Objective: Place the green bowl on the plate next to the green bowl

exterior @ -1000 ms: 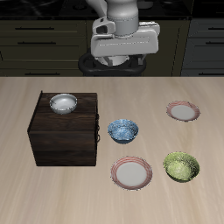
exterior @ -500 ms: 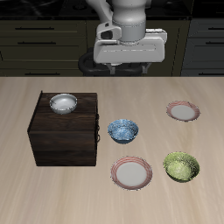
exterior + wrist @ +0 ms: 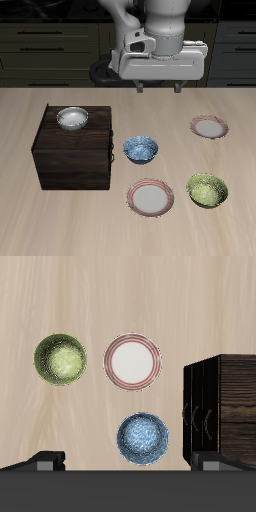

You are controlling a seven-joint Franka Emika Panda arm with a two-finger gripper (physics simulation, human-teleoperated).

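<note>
The green bowl (image 3: 207,190) stands on the table near the front edge; it also shows in the wrist view (image 3: 60,359). The plate (image 3: 151,196) with a pink-red striped rim lies beside it, empty, and shows in the wrist view (image 3: 132,360). My gripper (image 3: 159,88) hangs high over the back of the table, far from both, open and empty. Its two fingertips (image 3: 47,461) stand wide apart in the wrist view.
A blue-and-white patterned bowl (image 3: 141,150) sits behind the plate, next to a dark wooden cabinet (image 3: 75,150). A white-grey bowl (image 3: 72,118) rests on top of the cabinet. A second striped plate (image 3: 209,127) lies farther back, behind the green bowl.
The arm has swung sideways along the table's back, away from the cabinet's side and toward the side of the farther plate. The gripper stays open. Nothing on the table has moved.
</note>
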